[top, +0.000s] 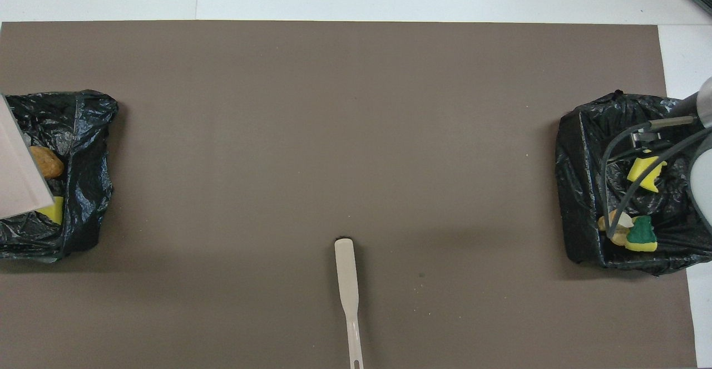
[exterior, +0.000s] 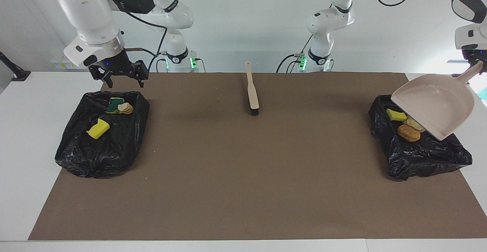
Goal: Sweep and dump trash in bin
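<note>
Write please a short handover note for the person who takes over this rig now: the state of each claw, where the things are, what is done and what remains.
Left claw: shut on the dustpan handle, pan tilted over the bin at the left arm's end.
Right claw: open, empty, over the rim of the other bin.
Trash: yellow sponge, orange nugget and tan bit lie in the left-end bin; the remaining scraps are in the right-end bin.
Brush lies on the mat, mid-table, near the robots.
Done: no scraps visible on the mat.
Left: probably only setting the dustpan down.
</note>
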Controlling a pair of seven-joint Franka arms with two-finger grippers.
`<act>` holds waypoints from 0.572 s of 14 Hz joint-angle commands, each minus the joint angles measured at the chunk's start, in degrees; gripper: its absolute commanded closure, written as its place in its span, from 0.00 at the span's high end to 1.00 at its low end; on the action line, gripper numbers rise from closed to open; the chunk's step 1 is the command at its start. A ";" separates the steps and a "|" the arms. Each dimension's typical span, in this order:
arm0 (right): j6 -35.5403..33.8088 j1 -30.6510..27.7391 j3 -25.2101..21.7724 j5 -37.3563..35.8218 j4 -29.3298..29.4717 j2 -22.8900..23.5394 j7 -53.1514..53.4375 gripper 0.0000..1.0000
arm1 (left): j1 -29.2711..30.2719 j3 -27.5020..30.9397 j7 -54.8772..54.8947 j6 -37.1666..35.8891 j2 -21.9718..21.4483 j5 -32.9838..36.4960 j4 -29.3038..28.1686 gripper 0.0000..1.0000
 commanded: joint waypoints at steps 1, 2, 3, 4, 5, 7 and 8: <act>1.18 -1.53 0.00 2.14 -3.42 -2.18 1.88 1.00 | -1.49 0.06 -16.70 -3.54 -2.07 -9.60 -1.20 0.00; 1.19 -1.53 0.00 2.14 -3.25 -2.18 2.93 1.00 | -3.50 -0.11 -24.17 -3.63 -2.86 -12.60 -2.61 0.00; 1.10 -1.53 0.00 2.14 -3.07 -2.10 4.16 1.00 | -6.48 -0.29 -31.47 -3.20 -3.65 -13.85 -4.36 0.00; 1.10 -1.53 0.00 2.14 -2.90 -2.10 4.43 1.00 | -9.99 -0.29 -39.29 -2.76 -4.01 -14.82 -5.77 0.00; 1.18 -1.53 0.00 2.14 -2.81 -2.10 4.35 1.00 | -12.99 -0.29 -45.19 -2.58 -4.01 -16.05 -6.39 0.00; 1.19 -1.62 -0.09 2.32 -2.89 -2.18 4.17 1.00 | -17.57 -0.29 -53.65 -0.40 -3.92 -19.90 -8.15 0.00; 1.10 -1.62 -0.09 2.32 -2.98 -2.27 4.08 1.00 | -19.24 -0.29 -57.34 1.01 -4.01 -22.19 -9.38 0.00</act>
